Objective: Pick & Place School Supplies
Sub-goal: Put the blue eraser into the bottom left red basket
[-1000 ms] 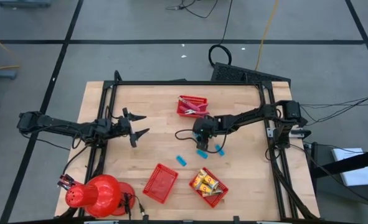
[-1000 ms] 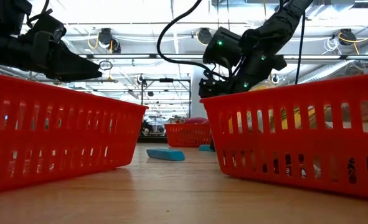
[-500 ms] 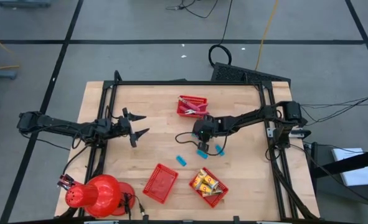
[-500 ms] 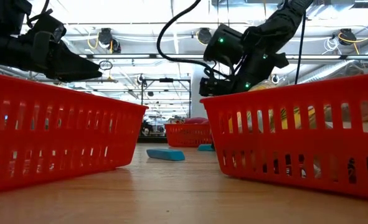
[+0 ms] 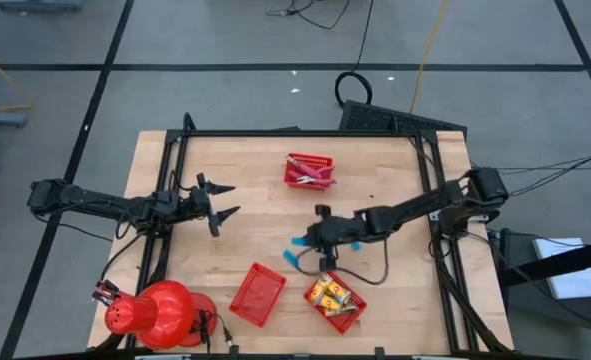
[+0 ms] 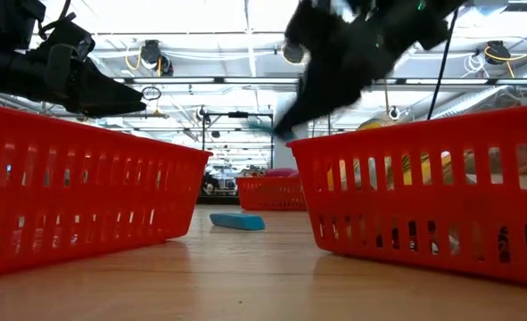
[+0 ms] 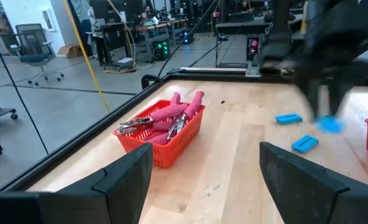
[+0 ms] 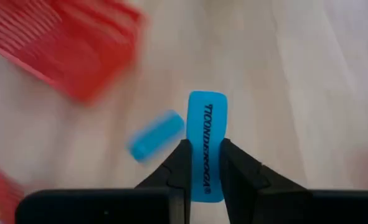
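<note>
A light-blue eraser (image 8: 207, 144) is pinched by its lower half between the two fingers of the right tool (image 5: 305, 242), held clear of the worktop (image 5: 245, 170) near its middle, a little toward the near edge. A second blue eraser (image 5: 291, 259) lies flat on the wood just beside and below it, and a third one (image 7: 289, 118) shows in the left wrist view. The job now, as I judge it, is to carry the held eraser to the empty red basket (image 5: 257, 294) by the near edge, since the neighbouring basket (image 5: 333, 300) already holds yellow-orange pieces (image 5: 329, 291) and the far basket (image 5: 308, 170) holds the pink-handled tools (image 7: 165, 117). To do this well, keep the pinch firm and the eraser upright, travel high enough to clear the basket walls, and spread the fingers only once above the basket's floor. The path from the tool to the empty basket is short and bare apart from the loose eraser. The left tool (image 5: 222, 200) waits with its fingers spread near the worktop's left edge, well apart. The red dome (image 5: 155, 313) sits off the near left corner, out of the way.
</note>
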